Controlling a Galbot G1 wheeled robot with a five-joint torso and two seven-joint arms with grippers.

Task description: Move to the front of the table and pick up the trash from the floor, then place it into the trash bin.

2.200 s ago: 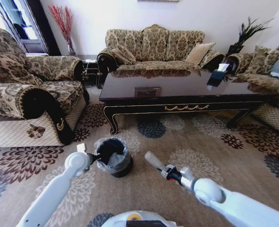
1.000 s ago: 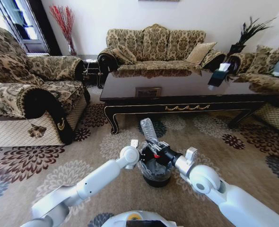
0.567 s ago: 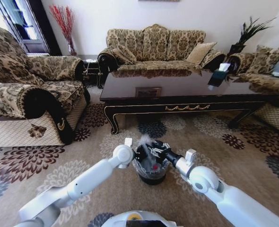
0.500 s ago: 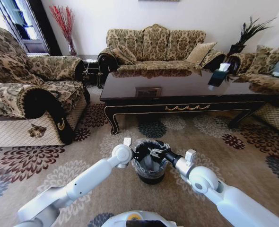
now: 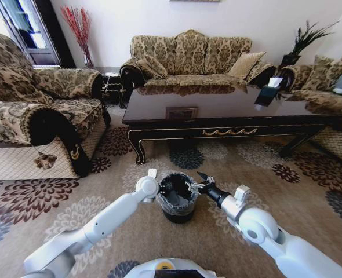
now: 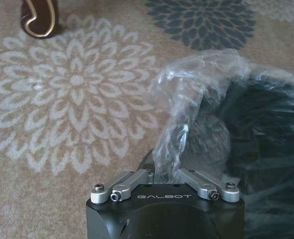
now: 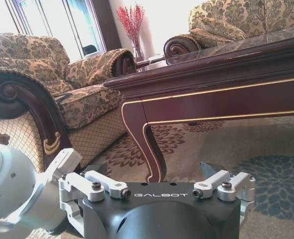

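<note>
**Operator:** Jaws on the right gripper (image 5: 199, 179) are standing apart and holding nothing; I am reading that from the head view, where the two fingers are spreading at the trash bin's (image 5: 175, 213) rim on its right side. The left gripper (image 6: 166, 172) is pinching the translucent bin liner (image 6: 197, 94) at the opposite rim; its links are drawn in on the plastic.

**Supervisor:** Where is the trash?

**Operator:** I am not seeing any loose litter on the floor (image 5: 124, 237) around the bin. The bin's inside is reading dark, so I cannot tell what is lying in it. The bin is standing on the carpet in front of the table (image 5: 229, 124), well apart from its legs.

**Supervisor:** Step in hand?

**Operator:** I am judging this as the end of the deposit, with the right arm empty at the bin. Next move calls for lifting clear without snagging the liner.
</note>
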